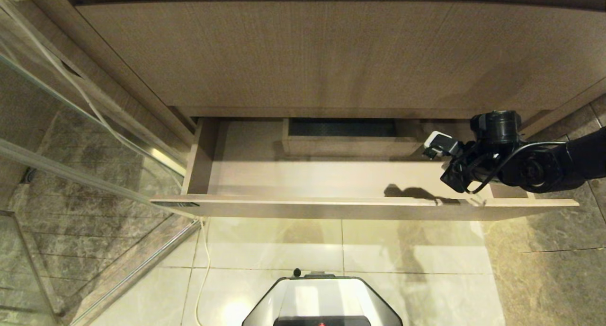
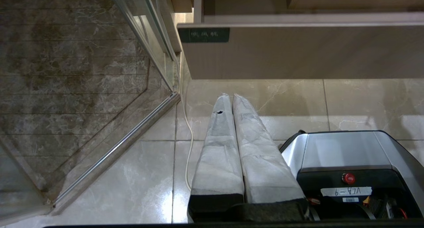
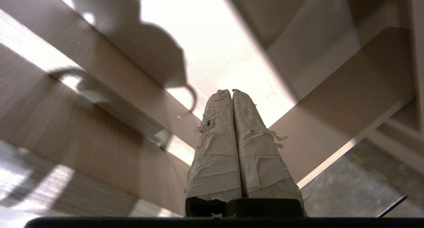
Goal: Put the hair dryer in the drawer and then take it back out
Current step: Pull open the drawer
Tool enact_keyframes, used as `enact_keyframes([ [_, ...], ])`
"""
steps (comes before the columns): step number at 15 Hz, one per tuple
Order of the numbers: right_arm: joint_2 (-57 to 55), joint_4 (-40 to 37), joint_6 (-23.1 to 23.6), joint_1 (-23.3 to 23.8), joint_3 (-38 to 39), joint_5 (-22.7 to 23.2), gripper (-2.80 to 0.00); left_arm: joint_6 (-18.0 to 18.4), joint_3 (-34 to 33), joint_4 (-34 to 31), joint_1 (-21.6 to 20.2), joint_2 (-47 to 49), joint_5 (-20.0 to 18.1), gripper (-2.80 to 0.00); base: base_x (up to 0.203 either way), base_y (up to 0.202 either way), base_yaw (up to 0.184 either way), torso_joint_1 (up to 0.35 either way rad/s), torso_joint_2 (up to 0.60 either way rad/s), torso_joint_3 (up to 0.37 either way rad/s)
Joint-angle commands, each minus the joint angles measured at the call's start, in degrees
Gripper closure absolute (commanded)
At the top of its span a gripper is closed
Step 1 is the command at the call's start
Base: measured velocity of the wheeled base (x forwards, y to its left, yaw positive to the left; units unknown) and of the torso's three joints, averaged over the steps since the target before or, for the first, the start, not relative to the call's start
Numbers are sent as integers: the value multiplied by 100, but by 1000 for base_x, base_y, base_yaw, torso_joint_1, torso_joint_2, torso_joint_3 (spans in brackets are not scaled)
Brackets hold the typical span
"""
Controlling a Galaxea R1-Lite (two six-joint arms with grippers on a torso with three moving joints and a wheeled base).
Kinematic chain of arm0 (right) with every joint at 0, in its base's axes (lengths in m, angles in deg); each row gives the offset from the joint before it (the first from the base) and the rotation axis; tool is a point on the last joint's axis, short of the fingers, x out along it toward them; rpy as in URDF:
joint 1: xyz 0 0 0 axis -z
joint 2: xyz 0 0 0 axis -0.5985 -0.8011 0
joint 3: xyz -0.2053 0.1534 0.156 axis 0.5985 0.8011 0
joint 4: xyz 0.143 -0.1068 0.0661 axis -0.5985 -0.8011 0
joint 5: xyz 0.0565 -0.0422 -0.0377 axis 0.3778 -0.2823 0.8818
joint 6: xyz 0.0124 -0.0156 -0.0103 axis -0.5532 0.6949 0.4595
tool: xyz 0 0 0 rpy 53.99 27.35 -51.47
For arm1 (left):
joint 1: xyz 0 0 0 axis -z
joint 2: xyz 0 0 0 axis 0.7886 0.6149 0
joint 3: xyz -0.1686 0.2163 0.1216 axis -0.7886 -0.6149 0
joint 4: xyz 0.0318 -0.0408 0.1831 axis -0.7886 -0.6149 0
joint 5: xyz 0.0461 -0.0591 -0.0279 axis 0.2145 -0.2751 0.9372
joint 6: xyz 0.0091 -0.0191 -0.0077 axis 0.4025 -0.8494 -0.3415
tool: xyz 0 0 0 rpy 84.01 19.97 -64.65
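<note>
The drawer (image 1: pixel 331 207) stands pulled out under the vanity, and the bare wood floor that shows holds nothing. A boxed cut-out (image 1: pixel 345 139) sits at the middle of its back. The hair dryer is out of view. My right arm (image 1: pixel 521 165) reaches in over the drawer's right end. Its taped right gripper (image 3: pixel 232 90) is shut with nothing between the fingers and points down at the lit drawer floor (image 3: pixel 205 39). My left gripper (image 2: pixel 231 95) is shut and empty, parked above the floor tiles in front of the drawer front (image 2: pixel 298 52).
A taller wood panel (image 1: pixel 307 56) rises above the drawer. A glass shower partition (image 1: pixel 71 141) with a metal rail closes the left side. A white cord (image 1: pixel 204 269) trails over the tiles beside it. My base (image 1: pixel 322 297) stands just before the drawer.
</note>
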Motion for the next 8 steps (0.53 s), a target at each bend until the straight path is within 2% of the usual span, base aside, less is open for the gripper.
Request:
enact_keyframes([
  [1,576,-110,-128,-8,163,-3,0,0,-2,0,-1,0,0,0,0,0,0,0,0,0],
  [3,1270,-501,-564,-8,388,23,0,0,-7,0,-1,0,0,0,0,0,0,0,0,0],
  [6,2653,-912,-2014,-32,1215,48,0,0,-9,0,-1,0,0,0,0,0,0,0,0,0],
  [8,3928,-1059,-2718,-69,2099,58,0,0,-6,0,-1,0,0,0,0,0,0,0,0,0],
])
